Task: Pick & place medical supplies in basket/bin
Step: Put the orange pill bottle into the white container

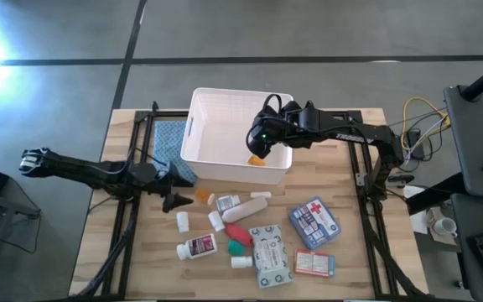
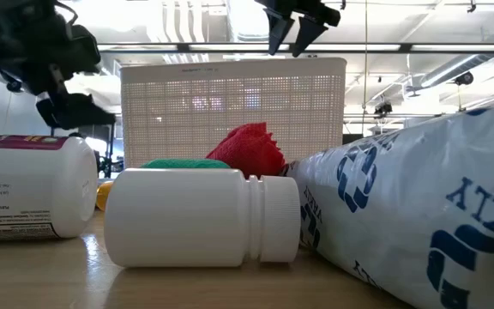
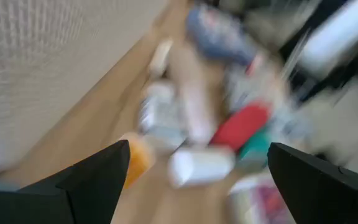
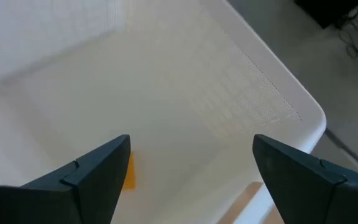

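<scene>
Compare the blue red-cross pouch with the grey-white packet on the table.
The blue fabric pouch with the red cross is darker and lies nearer the table's right edge; the grey-white flat packet is pale with printed text and lies beside it, more central. The pouch lies farther back, closer to the white slotted plastic bin. Both lie flat, outside the bin.
</scene>
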Robot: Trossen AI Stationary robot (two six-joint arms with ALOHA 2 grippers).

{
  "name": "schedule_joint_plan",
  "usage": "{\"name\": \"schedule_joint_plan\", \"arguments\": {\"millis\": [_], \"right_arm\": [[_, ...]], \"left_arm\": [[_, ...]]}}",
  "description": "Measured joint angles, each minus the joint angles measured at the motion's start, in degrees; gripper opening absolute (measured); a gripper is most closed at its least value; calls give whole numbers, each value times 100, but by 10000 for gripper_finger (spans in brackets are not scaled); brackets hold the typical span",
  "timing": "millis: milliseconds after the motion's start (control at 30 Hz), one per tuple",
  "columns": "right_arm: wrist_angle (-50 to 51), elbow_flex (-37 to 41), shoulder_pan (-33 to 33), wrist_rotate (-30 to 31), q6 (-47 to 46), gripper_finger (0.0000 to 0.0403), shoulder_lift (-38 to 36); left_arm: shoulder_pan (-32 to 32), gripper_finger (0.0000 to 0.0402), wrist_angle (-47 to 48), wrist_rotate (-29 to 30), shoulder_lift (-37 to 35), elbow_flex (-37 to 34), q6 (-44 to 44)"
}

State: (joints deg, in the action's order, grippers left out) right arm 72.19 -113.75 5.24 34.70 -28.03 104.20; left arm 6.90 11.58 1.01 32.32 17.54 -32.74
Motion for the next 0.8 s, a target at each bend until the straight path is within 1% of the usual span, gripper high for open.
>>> {"name": "schedule_joint_plan", "arguments": {"millis": [67,133,233,400,600,733,800], "right_arm": [[83,0,-43,0,158,327,0],[160,0,-76,-1,274,327,0],[160,0,-110,227,403,327,0],[166,-22,-248,975,577,327,-18],[285,-20,-507,1744,625,327,-139],[310,-22,-630,1947,592,327,-261],[322,-22,-680,1950,587,327,-324]], "left_arm": [[35,358,848,-14,140,379,632],[50,358,1508,-5,322,717,1065],[48,358,2053,184,648,1070,1344],[46,358,2047,247,1204,1315,1402],[47,358,2020,243,1878,1583,962],[46,358,1992,241,2328,1764,967],[46,358,1830,272,2527,1781,1271]]}}
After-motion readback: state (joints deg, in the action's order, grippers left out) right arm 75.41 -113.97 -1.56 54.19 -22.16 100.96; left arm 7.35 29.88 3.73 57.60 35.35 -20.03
